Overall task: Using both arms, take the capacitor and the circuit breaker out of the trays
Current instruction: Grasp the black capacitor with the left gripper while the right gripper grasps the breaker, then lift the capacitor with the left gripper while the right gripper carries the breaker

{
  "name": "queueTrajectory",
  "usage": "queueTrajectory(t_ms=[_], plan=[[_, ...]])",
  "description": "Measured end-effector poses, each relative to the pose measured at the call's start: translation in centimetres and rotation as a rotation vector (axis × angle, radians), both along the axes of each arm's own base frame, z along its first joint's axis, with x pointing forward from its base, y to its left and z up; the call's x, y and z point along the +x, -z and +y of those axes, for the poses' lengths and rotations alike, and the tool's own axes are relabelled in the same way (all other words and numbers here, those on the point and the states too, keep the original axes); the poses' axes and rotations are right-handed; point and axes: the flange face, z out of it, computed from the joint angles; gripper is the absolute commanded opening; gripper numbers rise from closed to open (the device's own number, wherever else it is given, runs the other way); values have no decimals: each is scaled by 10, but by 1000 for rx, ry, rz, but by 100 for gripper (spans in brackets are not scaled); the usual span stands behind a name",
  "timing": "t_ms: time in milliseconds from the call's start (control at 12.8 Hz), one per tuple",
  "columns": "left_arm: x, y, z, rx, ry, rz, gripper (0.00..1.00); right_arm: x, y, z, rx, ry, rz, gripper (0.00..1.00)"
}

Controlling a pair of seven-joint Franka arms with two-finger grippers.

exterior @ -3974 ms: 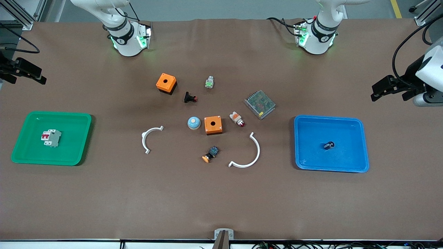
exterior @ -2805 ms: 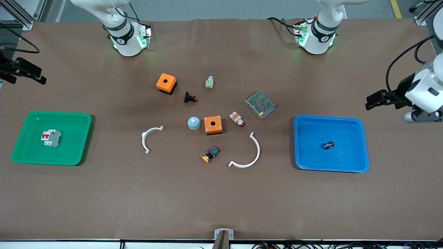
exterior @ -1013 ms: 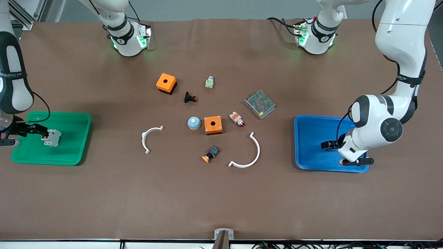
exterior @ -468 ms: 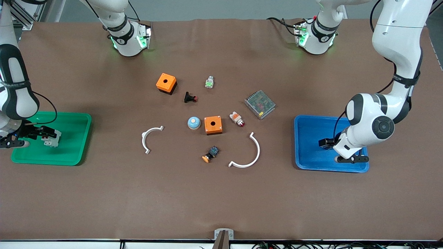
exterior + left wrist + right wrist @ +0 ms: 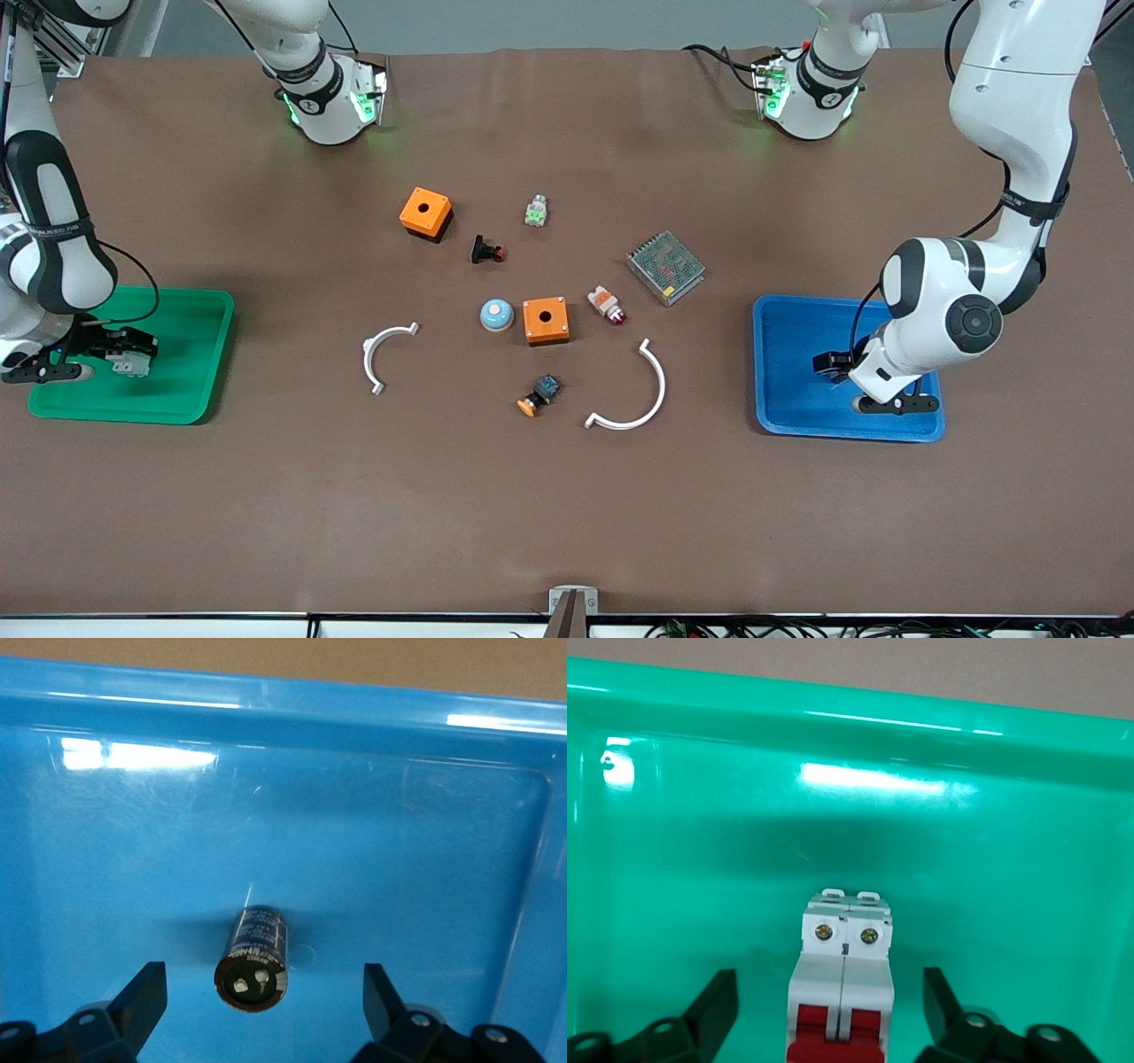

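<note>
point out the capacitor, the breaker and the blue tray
capacitor (image 5: 254,958), left wrist view, on its black side wall near the silvery end.
breaker (image 5: 846,988), right wrist view, on its white body above the red levers.
blue tray (image 5: 788,332), front view, on bare tray floor.

1. The right gripper (image 5: 124,344) is down in the green tray (image 5: 190,399), at the breaker (image 5: 133,363).
2. The left gripper (image 5: 831,363) is low in the blue tray (image 5: 797,416).
3. Between the trays lie two orange boxes (image 5: 425,213), a blue dome (image 5: 497,315), a metal mesh box (image 5: 665,267) and two white arcs (image 5: 383,353).
</note>
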Motion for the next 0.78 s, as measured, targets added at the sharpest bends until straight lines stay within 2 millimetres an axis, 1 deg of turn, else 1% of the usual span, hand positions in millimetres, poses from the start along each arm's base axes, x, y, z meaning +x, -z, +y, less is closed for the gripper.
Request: queueTrajectory(t_ms=[78,156,234,312,390,468,545,623,701,779], plan=[[0,0,0,0,0,0,71,0,2,0,1,-1,2,4],[0,0,0,0,0,-1,64,0,2,0,2,-1,3,0],[0,0,0,0,0,-2,55,0,2,0,1,-2,3,0],[0,0,0,0,1,-2,50,1,0,0,1,-2,0,0],[0,0,-1,0,1,-2,43,5,-3,0,3,-5,0,0],[0,0,-1,0,1,-3,35,11,-10,2,16,-12,15,0],[0,0,-1,0,1,-3,28,21,-25,6,40,-18,44,0],[0,0,-1,0,1,-3,25,36,-48,16,69,-13,85,0],[0,0,-1,0,2,-4,24,51,-78,34,89,3,122,0],[1,0,-1,0,1,-6,22,65,-108,60,97,17,147,0]])
